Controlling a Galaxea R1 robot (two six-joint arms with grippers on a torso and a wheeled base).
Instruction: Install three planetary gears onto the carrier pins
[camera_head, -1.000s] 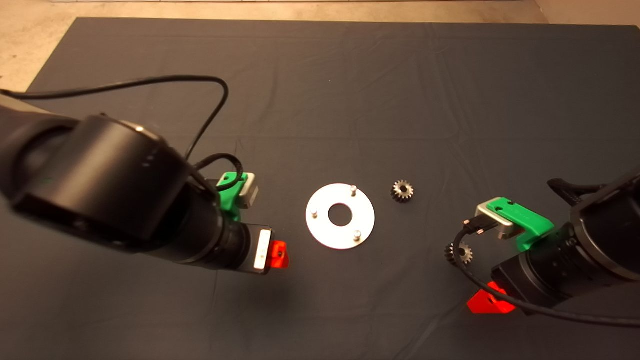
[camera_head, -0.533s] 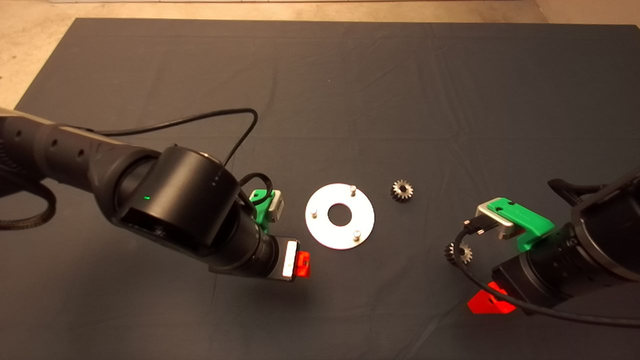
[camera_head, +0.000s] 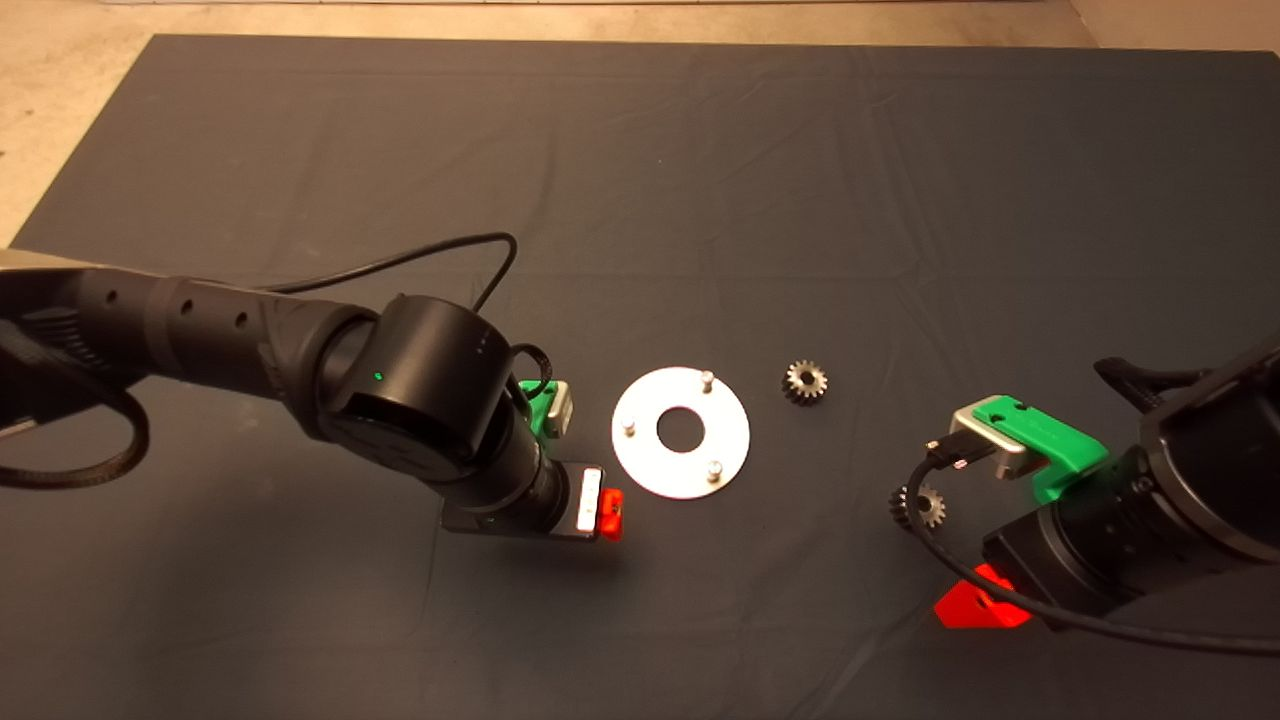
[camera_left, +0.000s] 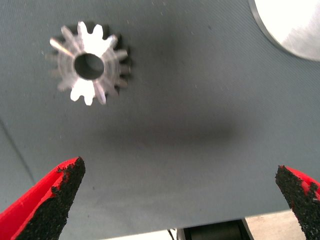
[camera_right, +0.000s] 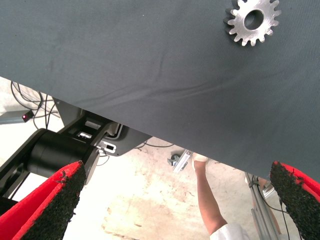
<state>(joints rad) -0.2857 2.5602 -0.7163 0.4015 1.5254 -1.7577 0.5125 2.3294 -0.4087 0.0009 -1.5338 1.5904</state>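
Planetary gears are what I track first, and I count three: one (camera_head: 804, 381) lies flat on the dark mat (camera_head: 700, 180) just beside the disc (camera_head: 680, 432) on its right, a second (camera_head: 922, 506) lies farther right, partly behind the right arm's cable, and a third (camera_left: 90, 63) shows only through my left wrist camera, flat on the mat with its bore facing up and the disc's bright rim (camera_left: 295, 25) near it. Each of the carrier pins (camera_head: 707, 379) stands bare on the disc, three short studs spaced around the central hole, with no gear on any of them. My left tool (camera_head: 610, 513) hangs over the mat just beside the disc's lower left edge, its arm reaching in from the left side of the desk. In the wrist view its fingers (camera_left: 50, 200) are spread wide, with nothing between them and the gear lying beyond the tips, apart from both pads. My right tool (camera_head: 975, 603) is raised at the right edge of the desk, near the second gear. Its fingers (camera_right: 50, 205) are also spread wide and hold nothing. That wrist view shows the gear (camera_right: 252, 21) on the mat, and past the mat's edge the pale floor (camera_right: 145, 200), some black equipment and a person's leg (camera_right: 207, 200).
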